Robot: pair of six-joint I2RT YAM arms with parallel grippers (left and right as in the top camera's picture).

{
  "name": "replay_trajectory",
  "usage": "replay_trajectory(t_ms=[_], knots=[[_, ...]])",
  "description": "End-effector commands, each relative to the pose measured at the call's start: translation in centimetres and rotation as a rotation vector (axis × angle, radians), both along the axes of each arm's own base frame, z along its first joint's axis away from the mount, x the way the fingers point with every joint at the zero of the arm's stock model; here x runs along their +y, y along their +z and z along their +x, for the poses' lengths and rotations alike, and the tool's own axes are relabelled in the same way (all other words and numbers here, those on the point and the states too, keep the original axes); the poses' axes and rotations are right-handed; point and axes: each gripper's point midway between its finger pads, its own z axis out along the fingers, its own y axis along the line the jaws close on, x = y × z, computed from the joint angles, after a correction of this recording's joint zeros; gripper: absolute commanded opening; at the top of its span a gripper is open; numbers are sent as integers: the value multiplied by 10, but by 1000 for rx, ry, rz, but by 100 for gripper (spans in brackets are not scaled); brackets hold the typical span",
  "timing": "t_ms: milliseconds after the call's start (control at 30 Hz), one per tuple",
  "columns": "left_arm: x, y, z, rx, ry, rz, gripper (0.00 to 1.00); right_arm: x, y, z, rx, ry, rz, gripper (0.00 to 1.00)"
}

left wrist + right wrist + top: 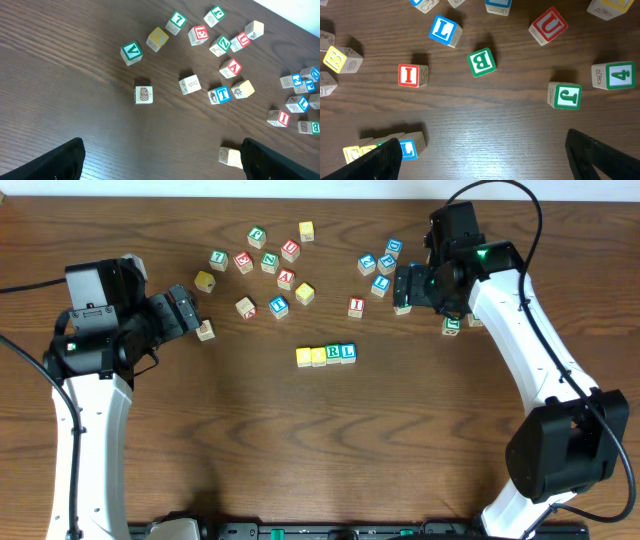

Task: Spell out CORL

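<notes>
CORL row [327, 354] of four touching cubes near the middle of the table [300, 450], loose cubes [290, 250] scattered toward the far edge, left gripper [195, 312] spread wide, empty, near the left edge, right gripper [401, 287] spread wide, empty, above cubes toward the far right corner

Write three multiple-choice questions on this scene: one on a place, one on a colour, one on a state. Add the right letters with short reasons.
1. Where is the row of four cubes?
A. centre of the overhead view
B. its top edge
C. its bottom left corner

2. What colour is the letter on the L cube of that row?
A. red
B. blue
C. green

3. How are the left end effector and right end effector?
A. both open, empty
B. both shut
C. one holds a cube

Key: 1 A, it lies mid-picture; 2 B, the L is blue; 3 A, wrist views show wide jaws, nothing between.
</notes>
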Motion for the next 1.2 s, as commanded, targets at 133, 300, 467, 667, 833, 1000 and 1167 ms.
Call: replay_trajectory(t_ms=[133,300,467,667,833,1000,1167], knots=[[4,12,3,-30,10,14,98,-5,15,3,-53,-9,-15,99],[4,12,3,-34,10,15,98,-6,15,4,-56,-12,-22,99],[5,16,7,-54,11,18,98,-11,16,7,-71,-25,-46,99],[5,16,8,-58,11,19,98,-12,17,9,-83,-28,-50,99],[5,16,7,-55,11,17,98,-11,20,14,-104,-30,-48,99],[5,16,7,-54,16,12,98,-14,24,22,-143,-44,-66,99],[5,16,7,-54,16,12,98,-14,24,22,-142,-44,-65,99]])
